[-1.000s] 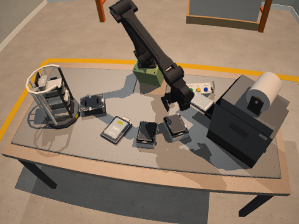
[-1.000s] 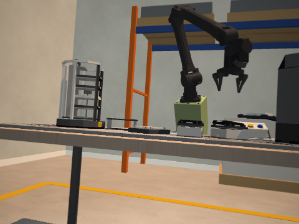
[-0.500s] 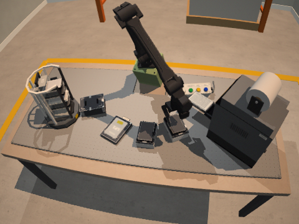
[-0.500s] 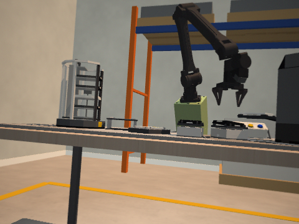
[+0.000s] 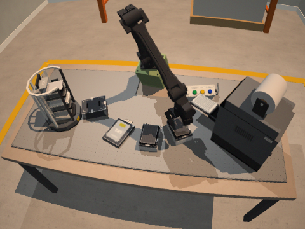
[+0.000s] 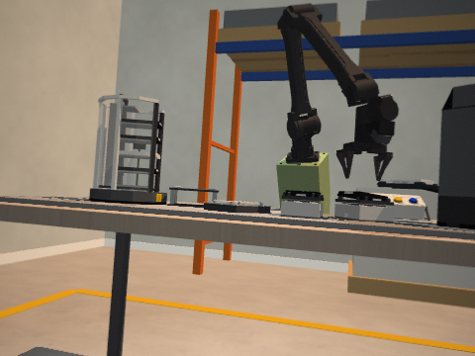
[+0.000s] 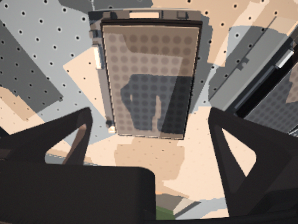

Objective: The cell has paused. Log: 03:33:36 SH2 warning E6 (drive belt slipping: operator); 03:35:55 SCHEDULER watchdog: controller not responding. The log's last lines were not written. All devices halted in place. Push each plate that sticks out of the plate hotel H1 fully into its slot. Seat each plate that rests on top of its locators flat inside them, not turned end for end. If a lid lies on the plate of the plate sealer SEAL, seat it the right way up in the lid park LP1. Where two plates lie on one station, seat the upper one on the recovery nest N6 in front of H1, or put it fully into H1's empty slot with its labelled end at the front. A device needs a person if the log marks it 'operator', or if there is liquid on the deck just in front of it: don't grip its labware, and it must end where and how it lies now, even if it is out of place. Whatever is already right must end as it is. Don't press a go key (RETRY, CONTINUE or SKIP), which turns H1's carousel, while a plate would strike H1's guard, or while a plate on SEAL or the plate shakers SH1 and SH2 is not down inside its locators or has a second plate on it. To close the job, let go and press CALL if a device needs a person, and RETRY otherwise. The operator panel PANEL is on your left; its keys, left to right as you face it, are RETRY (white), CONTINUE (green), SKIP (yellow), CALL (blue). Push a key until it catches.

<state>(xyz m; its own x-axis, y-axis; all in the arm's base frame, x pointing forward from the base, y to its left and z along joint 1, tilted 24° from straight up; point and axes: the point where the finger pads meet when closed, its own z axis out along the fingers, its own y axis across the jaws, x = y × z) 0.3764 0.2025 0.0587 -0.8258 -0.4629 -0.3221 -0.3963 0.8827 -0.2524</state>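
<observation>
My gripper (image 5: pixel 180 124) is open and empty, hanging a little above a dark plate (image 5: pixel 181 131) on the right-hand shaker. In the wrist view that plate (image 7: pixel 152 79) lies straight below between my spread fingers, its labelled end at the top of the frame. From the side, my fingers (image 6: pixel 363 165) stand clear above the shaker plate (image 6: pixel 365 198). A second dark plate (image 5: pixel 149 135) lies on the left-hand shaker. A white-topped plate (image 5: pixel 204 104) lies on the sealer's tray. The plate hotel H1 (image 5: pixel 52 98) stands at the far left, with a pale plate (image 5: pixel 54 84) near its top.
The recovery nest N6 (image 5: pixel 94 107) stands just to the right of H1. The lid park (image 5: pixel 118 131) holds a flat piece with a yellow label. The operator panel (image 5: pixel 202 91) is behind my arm. The big sealer (image 5: pixel 250 126) with its roll blocks the right.
</observation>
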